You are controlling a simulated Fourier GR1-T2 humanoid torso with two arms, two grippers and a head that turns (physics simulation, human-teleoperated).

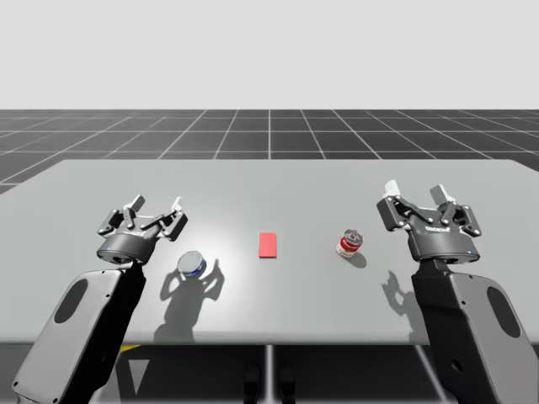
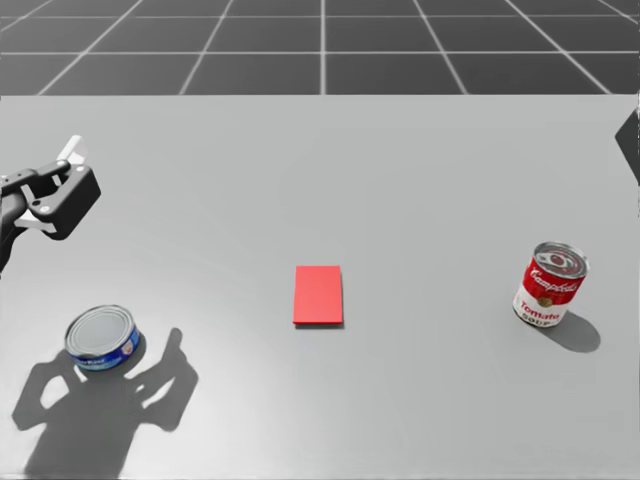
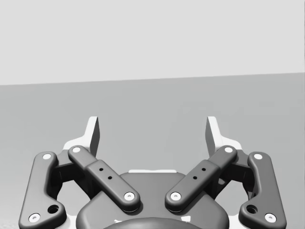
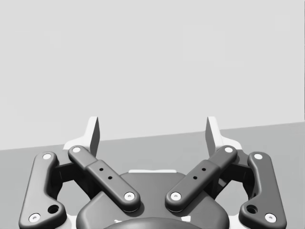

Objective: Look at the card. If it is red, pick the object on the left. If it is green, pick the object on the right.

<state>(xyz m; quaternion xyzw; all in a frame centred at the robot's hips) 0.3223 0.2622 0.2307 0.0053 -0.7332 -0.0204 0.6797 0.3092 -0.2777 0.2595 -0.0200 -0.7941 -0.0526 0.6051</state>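
1. High view first: the red card [image 1: 268, 245] lies flat at the middle of the tabletop [image 1: 269, 181]. By the rule, red sends me to the object on the left.
2. That object is the squat blue can [image 1: 191, 264], which sits left of the card and well apart from it. The red-and-white can [image 1: 348, 244] stands on the card's other side and is not wanted.
3. My left gripper [image 1: 157, 204] hangs above the tabletop just beside the blue can, its fingers spread and holding nothing. The can lies below them, a little toward the card and toward my body. The arm's shadow falls around the can, so I judge the fingers are nearly over it.
4. My right gripper [image 1: 414, 190] is also spread wide and empty. It hovers beyond the red-and-white can, far from the target, so the left arm is clearly the nearer one.
5. Head view shows the blue can standing on its end with its silver lid up, so its axis is vertical. I judge that a grasp from above across the round side would suit.
6. Left wrist view looks out level across bare tabletop between the white-tipped fingers [image 3: 93, 133]. I judge the wrist must tip down before it can frame the can.
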